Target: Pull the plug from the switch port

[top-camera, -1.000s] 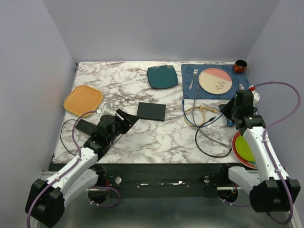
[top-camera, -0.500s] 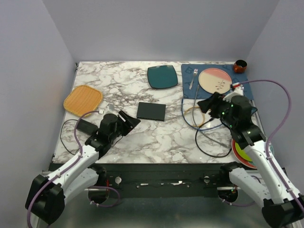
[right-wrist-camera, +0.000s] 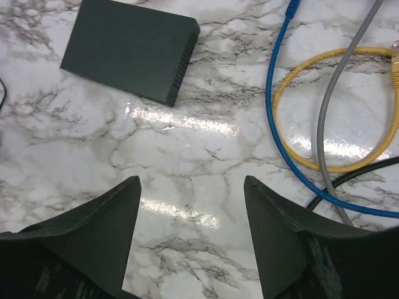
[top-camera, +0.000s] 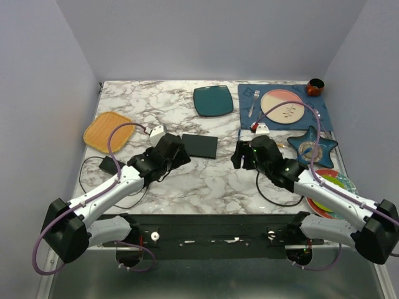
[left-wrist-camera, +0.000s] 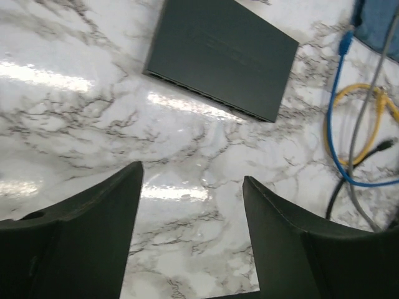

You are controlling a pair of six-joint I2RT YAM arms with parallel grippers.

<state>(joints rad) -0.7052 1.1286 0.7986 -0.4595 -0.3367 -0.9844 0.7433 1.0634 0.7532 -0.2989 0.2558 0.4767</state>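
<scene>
1. Matte-black switch (top-camera: 199, 146) lies flat mid-table between the two grippers, and neither touches it. Teal plate (top-camera: 213, 100) sits behind it, apart.
2. Left gripper (left-wrist-camera: 192, 175) hovers short of the switch, fingers spread, nothing between them. Right gripper (right-wrist-camera: 191, 182) is likewise spread and empty.
3. Socket edge in the left wrist view shows no plug seated; the far edge is hidden. Risk: fingers close on a port with nothing in it.
4. Blue cable (right-wrist-camera: 269, 93), yellow cable (right-wrist-camera: 330, 168), grey cable (right-wrist-camera: 320, 131) and black cable (right-wrist-camera: 368, 171) lie loose to the right of the switch, visible ends apart from it. Risk: right fingers snag the tangle and drag it.
5. Switch looks thin and light on the glossy marble table (right-wrist-camera: 187, 143). Risk: pulling without pinning it slides the whole box.
6. Both arms converge on one small target. Risk: the grippers collide.
</scene>
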